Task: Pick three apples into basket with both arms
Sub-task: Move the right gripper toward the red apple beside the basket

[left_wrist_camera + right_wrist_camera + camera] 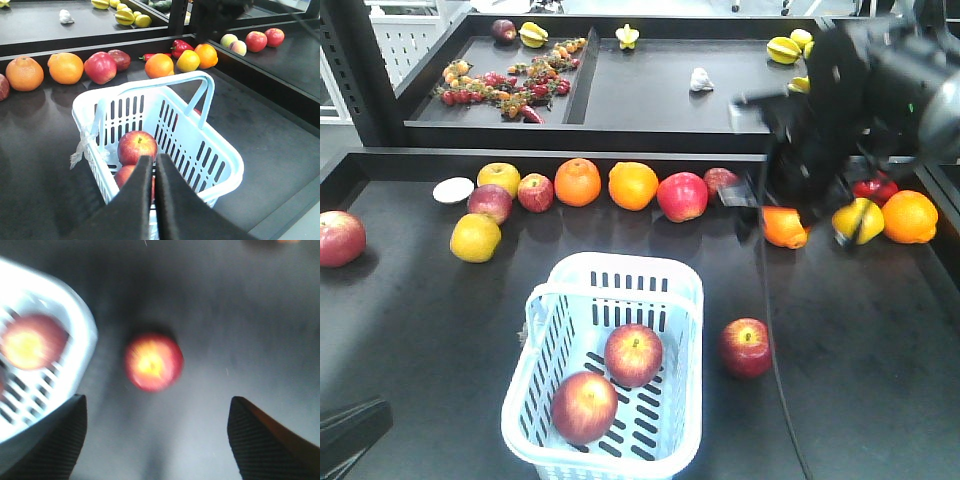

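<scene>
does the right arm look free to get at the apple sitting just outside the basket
Probably yes. The right gripper is open above the apple, which sits on bare table, apart from the basket. Nothing shows between them, though the view is blurred.

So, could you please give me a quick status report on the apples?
Left gripper shut, empty, beside basket. Right gripper open over third apple. Two apples in basket. Nothing in the way.

We see the basket (620,290) as smooth, slightly glossy pale plastic w/ slotted walls. The bench (880,340) looks matt black, faintly scuffed. Apple skins (633,354) look waxy w/ soft sheen. Right gripper (155,440) pads (260,437) show fine-textured matt black rubber.
</scene>
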You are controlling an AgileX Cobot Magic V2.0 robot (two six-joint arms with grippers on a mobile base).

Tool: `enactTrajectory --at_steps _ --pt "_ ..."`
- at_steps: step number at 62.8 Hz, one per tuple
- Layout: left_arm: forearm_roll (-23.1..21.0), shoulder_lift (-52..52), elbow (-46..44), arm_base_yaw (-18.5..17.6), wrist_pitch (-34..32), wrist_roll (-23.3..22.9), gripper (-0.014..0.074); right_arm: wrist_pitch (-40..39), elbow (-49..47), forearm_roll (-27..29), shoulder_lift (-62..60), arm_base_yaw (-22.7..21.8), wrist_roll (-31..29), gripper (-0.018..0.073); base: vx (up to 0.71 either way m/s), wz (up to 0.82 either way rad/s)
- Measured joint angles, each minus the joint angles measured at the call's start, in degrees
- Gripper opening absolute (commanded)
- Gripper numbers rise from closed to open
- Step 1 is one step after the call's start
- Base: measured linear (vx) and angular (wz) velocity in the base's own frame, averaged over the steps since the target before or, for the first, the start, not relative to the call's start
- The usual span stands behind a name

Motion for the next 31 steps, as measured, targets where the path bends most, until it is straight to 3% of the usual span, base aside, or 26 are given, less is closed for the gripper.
enactTrajectory --at_steps 15,31 --pt "0.0 0.0 0.0 0.0 0.0 0.0 -0.0006 -6.2 11.5 1.8 -1.9 -4.5 -2.7 0.0549 0.0 0.0" --pt "0.0 0.0 0.0 0.0 0.1 0.0 -0.0006 -11.6 18.7 6.2 -1.9 -5.1 -15.5 0.0549 0.0 0.0"
